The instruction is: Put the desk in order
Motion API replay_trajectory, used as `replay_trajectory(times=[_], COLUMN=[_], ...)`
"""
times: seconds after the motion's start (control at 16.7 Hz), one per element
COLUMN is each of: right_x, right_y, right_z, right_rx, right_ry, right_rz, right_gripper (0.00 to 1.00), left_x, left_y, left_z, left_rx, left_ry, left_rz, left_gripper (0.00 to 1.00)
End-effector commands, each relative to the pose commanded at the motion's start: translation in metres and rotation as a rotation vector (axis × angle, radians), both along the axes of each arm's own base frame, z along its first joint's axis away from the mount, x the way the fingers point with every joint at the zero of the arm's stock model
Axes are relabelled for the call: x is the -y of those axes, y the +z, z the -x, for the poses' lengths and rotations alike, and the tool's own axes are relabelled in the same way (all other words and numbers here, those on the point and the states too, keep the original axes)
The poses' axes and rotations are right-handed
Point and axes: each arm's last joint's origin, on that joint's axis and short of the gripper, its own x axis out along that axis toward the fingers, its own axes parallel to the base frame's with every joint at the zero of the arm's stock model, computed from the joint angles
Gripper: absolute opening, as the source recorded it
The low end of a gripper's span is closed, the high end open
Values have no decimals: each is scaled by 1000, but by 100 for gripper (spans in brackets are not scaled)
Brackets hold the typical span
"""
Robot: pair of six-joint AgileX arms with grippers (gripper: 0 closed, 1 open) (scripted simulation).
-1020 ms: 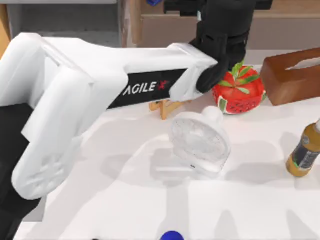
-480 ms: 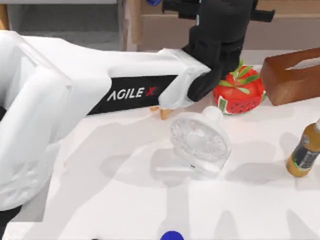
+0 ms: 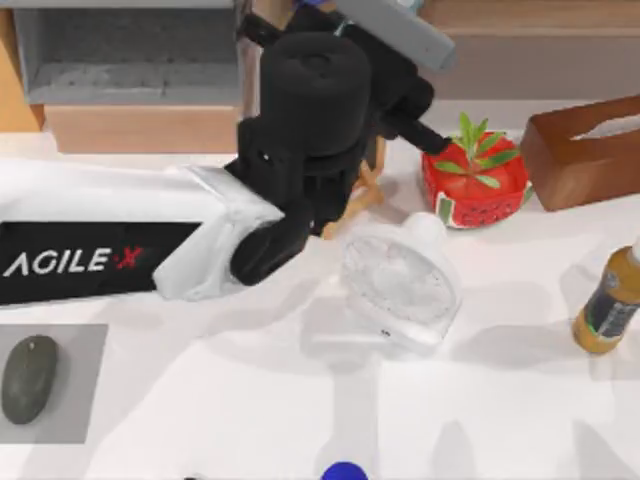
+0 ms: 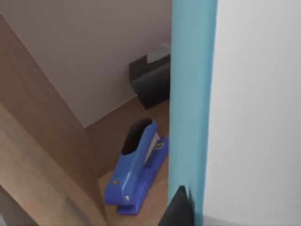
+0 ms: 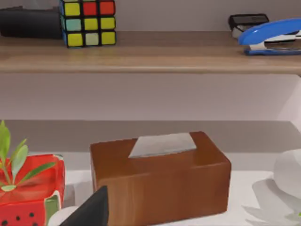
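Observation:
The white desk (image 3: 250, 400) carries a clear round fan (image 3: 400, 285), a wooden stand (image 3: 357, 198), a red watermelon-patterned plant pot (image 3: 475, 182), a brown tissue box (image 3: 585, 150) and an amber bottle (image 3: 610, 300). My left gripper (image 3: 370, 40) is raised at the back by the shelf, shut on a flat slab (image 3: 395, 28) with a teal edge (image 4: 193, 94). The left wrist view looks along that slab at a blue stapler (image 4: 136, 169) on the shelf. My right gripper (image 5: 89, 212) shows as a dark tip low in the right wrist view, facing the tissue box (image 5: 160, 179).
A dark mouse (image 3: 28, 378) lies on a grey pad (image 3: 85, 400) at the front left. The brown shelf unit (image 5: 141, 59) at the back holds a colour cube (image 5: 88, 22), the stapler (image 5: 273, 37) and black items. A grey drawer (image 3: 130, 55) sits at the back left.
My left arm has swung to the left, uncovering the mouse and pad. Its wrist has moved from over the plant pot to left of it, with a grey part of the gripper now showing near the shelf.

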Motion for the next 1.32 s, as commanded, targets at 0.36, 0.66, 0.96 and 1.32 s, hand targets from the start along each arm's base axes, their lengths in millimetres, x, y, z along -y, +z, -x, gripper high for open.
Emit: replay_trajectory(times=[0.36, 0.66, 0.96, 1.32], right_x=[0, 0, 0, 0], right_y=[0, 0, 0, 0], right_z=[0, 0, 0, 0], right_rx=[0, 0, 0, 0], right_ry=[0, 0, 0, 0], right_rz=[0, 0, 0, 0], right_gripper=[100, 100, 100, 100], left_x=[-93, -159, -192, -197], left_y=[-43, -66, -67, -76], left_z=[30, 19, -22, -44], left_rx=[-8, -32, 4, 11], left_ry=[-50, 0, 50, 39], left_rz=[-476, -814, -1010, -1079], left_gripper=[0, 0, 0, 0])
